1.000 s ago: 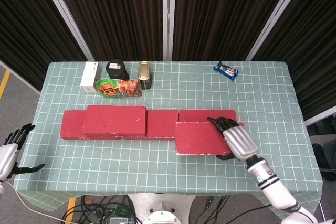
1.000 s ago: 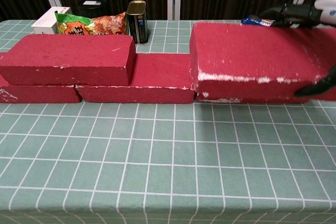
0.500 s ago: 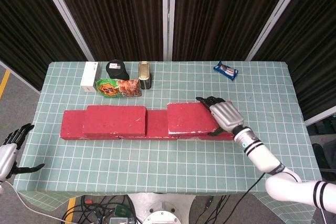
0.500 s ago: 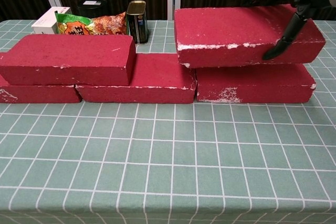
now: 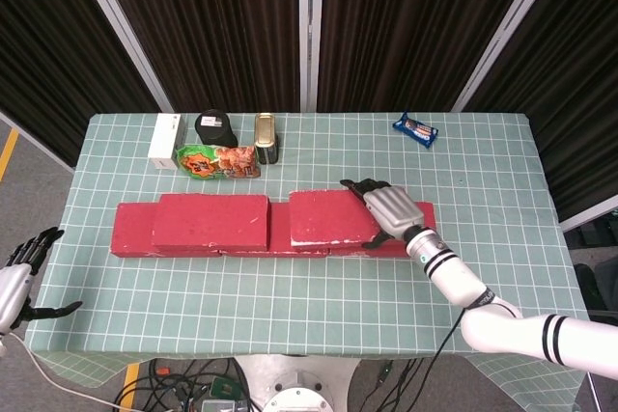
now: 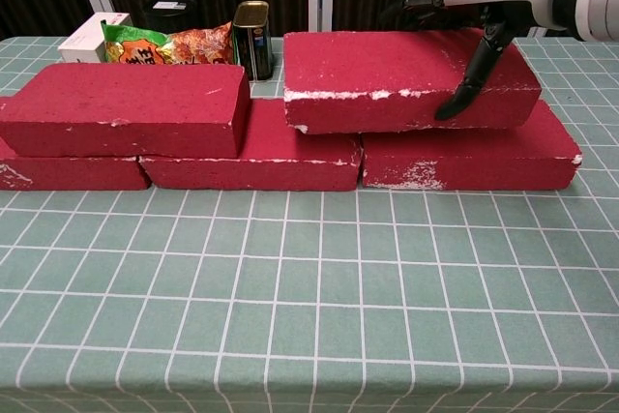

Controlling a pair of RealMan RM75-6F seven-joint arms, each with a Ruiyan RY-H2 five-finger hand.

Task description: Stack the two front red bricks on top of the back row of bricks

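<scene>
A back row of red bricks runs across the middle of the green gridded table. One red brick lies stacked on the row's left part and shows in the chest view as the stacked brick. My right hand grips a second red brick at its right end, fingers over the top and thumb on the front face. This held brick hovers just above the middle and right row bricks. My left hand hangs open off the table's left edge.
Along the back stand a white box, a black round container, a tin can and a snack bag. A small blue packet lies at the back right. The near half of the table holds nothing.
My right hand has carried the red brick from the front right back and leftward, to above the back row. The left hand has not moved.
</scene>
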